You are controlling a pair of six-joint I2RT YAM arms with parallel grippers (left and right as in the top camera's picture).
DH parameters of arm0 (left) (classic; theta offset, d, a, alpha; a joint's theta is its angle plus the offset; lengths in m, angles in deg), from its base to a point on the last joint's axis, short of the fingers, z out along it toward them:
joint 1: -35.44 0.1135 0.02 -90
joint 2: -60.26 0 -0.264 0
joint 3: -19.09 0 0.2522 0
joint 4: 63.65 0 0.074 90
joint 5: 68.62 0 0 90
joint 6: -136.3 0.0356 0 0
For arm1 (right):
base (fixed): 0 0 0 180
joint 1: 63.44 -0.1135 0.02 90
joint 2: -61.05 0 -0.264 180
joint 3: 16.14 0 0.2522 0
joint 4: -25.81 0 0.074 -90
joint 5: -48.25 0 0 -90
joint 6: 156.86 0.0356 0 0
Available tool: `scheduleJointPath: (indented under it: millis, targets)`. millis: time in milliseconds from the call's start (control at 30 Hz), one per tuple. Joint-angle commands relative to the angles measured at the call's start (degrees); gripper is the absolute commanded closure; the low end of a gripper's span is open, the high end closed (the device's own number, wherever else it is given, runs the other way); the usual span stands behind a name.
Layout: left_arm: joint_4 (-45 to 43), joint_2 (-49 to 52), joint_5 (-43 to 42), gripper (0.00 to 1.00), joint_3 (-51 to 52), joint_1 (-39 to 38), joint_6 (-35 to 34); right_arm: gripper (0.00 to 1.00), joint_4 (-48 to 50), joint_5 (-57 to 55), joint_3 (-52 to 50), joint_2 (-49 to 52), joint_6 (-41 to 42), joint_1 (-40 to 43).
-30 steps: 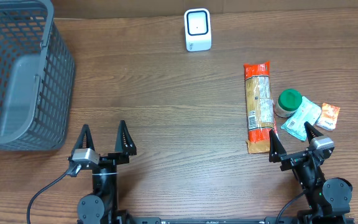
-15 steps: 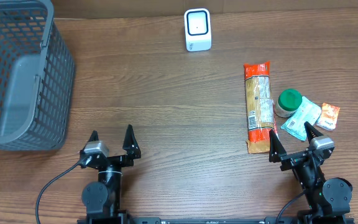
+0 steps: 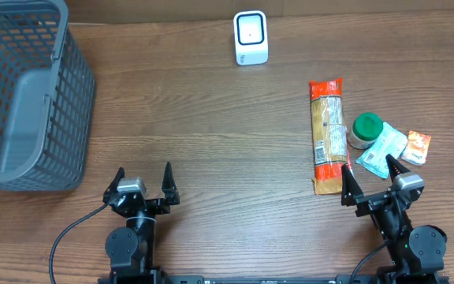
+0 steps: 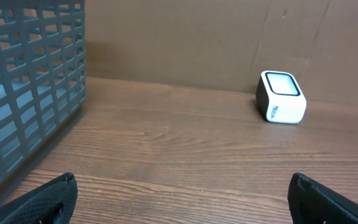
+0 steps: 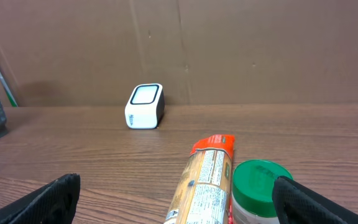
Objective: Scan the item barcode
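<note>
pasta pack [image 3: 327,134] just ahead of right gripper [image 3: 369,170], long axis pointing away; left gripper [image 3: 143,170] well off. both wide open, empty

The worktop [image 3: 211,126] is brown with wood grain. The basket [image 3: 73,102] is grey, a grid pattern. The scanner [image 3: 251,37] is white. The pasta packet [image 3: 327,134] is orange-red and beige; the jar lid [image 3: 366,125] is green.
</note>
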Motion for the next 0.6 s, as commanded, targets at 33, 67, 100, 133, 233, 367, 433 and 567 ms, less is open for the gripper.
scheduleJointPath:
  millis: [33, 67, 100, 133, 233, 367, 433, 567]
  targets:
    - [0.09, -0.66, -0.24, 0.00, 0.22, -0.72, 1.62, 0.00, 0.22, 0.31, -0.61, -0.42, 0.13, 0.26]
    - [0.09, -0.66, -0.24, 0.00, 0.22, -0.96, 1.62, 0.00, 0.22, 0.31, -0.61, -0.42, 0.13, 0.26]
    - [0.07, -0.66, -0.24, 0.00, 0.22, -1.18, 1.62, 0.00, 0.22, 0.31, -0.61, -0.42, 0.13, 0.26]
    - [0.04, -0.66, -0.24, 0.00, 0.22, -1.27, 1.62, 0.00, 0.22, 0.31, -0.61, -0.42, 0.15, 0.26]
    - [0.07, -0.66, -0.22, 0.00, 0.22, -1.25, 1.62, 0.00, 0.22, 0.31, -0.61, -0.42, 0.15, 0.26]
    - [0.04, -0.61, -0.22, 0.00, 0.22, -1.25, 1.62, 0.00, 0.22, 0.31, -0.61, -0.42, 0.15, 0.26]
    - [0.04, -0.61, -0.22, 0.00, 0.22, -1.25, 1.62, 0.00, 0.22, 0.31, -0.61, -0.42, 0.15, 0.26]
    - [0.07, -0.61, -0.22, 0.00, 0.22, -1.25, 1.62, 0.00, 0.22, 0.31, -0.61, -0.42, 0.15, 0.26]
